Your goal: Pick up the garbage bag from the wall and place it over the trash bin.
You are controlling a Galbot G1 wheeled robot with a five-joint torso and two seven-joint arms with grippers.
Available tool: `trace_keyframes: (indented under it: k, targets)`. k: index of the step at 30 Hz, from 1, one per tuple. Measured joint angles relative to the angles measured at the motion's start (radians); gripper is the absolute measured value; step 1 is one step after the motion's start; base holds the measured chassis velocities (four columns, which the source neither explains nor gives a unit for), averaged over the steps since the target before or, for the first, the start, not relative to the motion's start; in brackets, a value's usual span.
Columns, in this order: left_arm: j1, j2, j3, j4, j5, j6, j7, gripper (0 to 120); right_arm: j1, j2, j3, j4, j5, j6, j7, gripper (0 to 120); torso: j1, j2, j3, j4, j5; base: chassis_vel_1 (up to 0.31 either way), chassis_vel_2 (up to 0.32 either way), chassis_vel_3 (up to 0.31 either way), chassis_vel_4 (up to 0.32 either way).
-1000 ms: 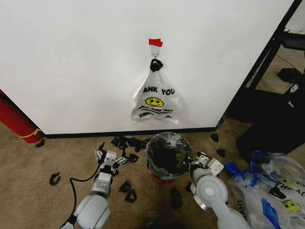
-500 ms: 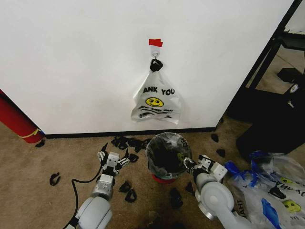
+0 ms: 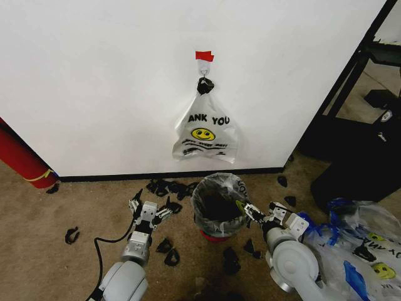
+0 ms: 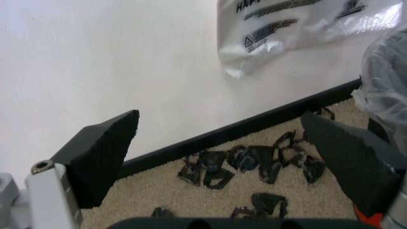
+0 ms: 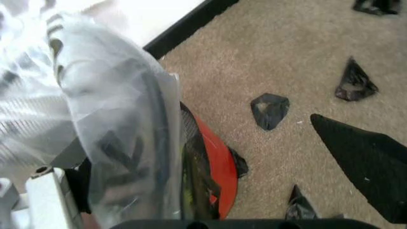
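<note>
Beige carpet [image 3: 37,207] runs up to the plain white wall [image 3: 94,81], where the translucent white plastic garbage bag [image 3: 204,133] with a yellow smiley hangs from a small metal hook [image 3: 203,70] under a red tape strip [image 3: 204,56]. Just below it stands the small round black trash bin [image 3: 219,207] on its red base, a clear liner over its rim. Left claw [image 3: 149,209] hovers released left of the bin; right claw [image 3: 255,214], also released, sits against the bin's right rim. Black scraps [image 3: 168,188] litter the floor.
</note>
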Motion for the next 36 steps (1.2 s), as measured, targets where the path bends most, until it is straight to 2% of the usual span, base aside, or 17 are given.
trace_keyframes:
  k: [3, 8, 13, 16, 18, 19, 20, 23, 25, 27, 29, 32, 33, 36]
  targets:
    - [0.000, -0.005, 0.000, 0.005, 0.000, -0.003, 0.001, 100, 0.001, -0.025, 0.024, -0.027, -0.006, -0.026, -0.097, 100, 0.000, 0.000, 0.000, -0.0001, 0.0000, 0.000, 0.000, 0.000, 0.000]
    - [0.006, -0.013, -0.001, 0.011, 0.002, -0.005, 0.001, 100, 0.004, -0.050, 0.045, -0.050, -0.062, -0.033, -0.183, 100, 0.000, 0.000, 0.000, 0.0000, 0.0000, 0.000, 0.000, 0.000, 0.000]
    - [0.020, -0.021, -0.004, 0.015, 0.007, -0.010, 0.001, 100, -0.010, -0.060, 0.068, -0.036, -0.054, -0.029, -0.283, 100, 0.000, 0.000, 0.000, -0.0001, -0.0001, 0.000, 0.000, 0.000, 0.000]
    - [0.029, -0.027, -0.008, 0.014, 0.012, -0.010, 0.001, 100, -0.040, -0.068, 0.092, -0.049, -0.117, 0.016, -0.533, 100, 0.000, 0.000, 0.000, 0.0000, -0.0001, 0.000, 0.000, 0.000, 0.000]
    - [0.036, -0.034, -0.012, 0.007, 0.013, -0.010, 0.001, 100, -0.051, -0.070, 0.127, -0.109, -0.196, 0.090, -0.764, 100, 0.000, 0.000, 0.000, -0.0001, -0.0001, 0.000, 0.000, 0.000, 0.000]
    - [0.036, -0.034, -0.012, 0.007, 0.013, -0.010, 0.001, 100, -0.051, -0.070, 0.127, -0.109, -0.196, 0.090, -0.764, 100, 0.000, 0.000, 0.000, -0.0001, -0.0001, 0.000, 0.000, 0.000, 0.000]
    - [0.041, -0.037, -0.014, 0.003, 0.014, -0.010, 0.000, 100, -0.049, -0.070, 0.154, -0.156, -0.230, 0.142, -0.884, 100, 0.000, 0.000, 0.000, 0.0000, 0.0001, 0.000, 0.000, 0.000, 0.000]
    - [0.062, -0.057, -0.024, -0.012, 0.014, -0.019, 0.000, 100, -0.005, -0.059, 0.247, -0.356, -0.257, 0.390, -1.243, 100, 0.000, 0.000, 0.000, -0.0001, 0.0002, 0.000, 0.000, 0.000, 0.000]
    - [0.070, -0.088, -0.043, -0.025, -0.009, -0.061, 0.015, 100, 0.013, -0.055, 0.302, -0.419, -0.209, 0.472, -1.436, 100, 0.000, 0.000, 0.000, 0.0002, 0.0002, 0.000, 0.000, 0.000, 0.000]
    - [0.070, -0.104, -0.054, -0.033, -0.024, -0.091, 0.030, 100, 0.006, -0.055, 0.310, -0.414, -0.174, 0.492, -1.444, 100, 0.000, 0.000, 0.000, 0.0002, 0.0001, 0.000, 0.000, 0.000, 0.000]
    - [0.070, -0.157, -0.090, -0.055, -0.061, -0.171, 0.087, 100, -0.037, -0.050, 0.309, -0.342, -0.121, 0.545, -1.303, 100, 0.000, 0.000, 0.000, -0.0002, 0.0002, 0.000, 0.000, 0.000, 0.000]
    - [0.071, -0.241, -0.136, -0.089, -0.103, -0.262, 0.191, 100, -0.092, -0.014, 0.293, -0.230, -0.294, 0.647, -0.968, 100, 0.000, 0.000, 0.000, -0.0003, 0.0001, 0.000, 0.000, 0.000, 0.000]
    - [0.071, -0.241, -0.136, -0.089, -0.103, -0.262, 0.191, 100, -0.092, -0.014, 0.293, -0.230, -0.294, 0.647, -0.968, 100, 0.000, 0.000, 0.000, -0.0003, 0.0001, 0.000, 0.000, 0.000, 0.000]
    - [0.075, -0.322, -0.182, -0.128, -0.143, -0.311, 0.260, 100, -0.137, 0.039, 0.273, -0.139, -0.502, 0.711, -0.807, 100, 0.000, 0.000, 0.000, -0.0001, 0.0001, 0.000, 0.000, 0.000, 0.000]
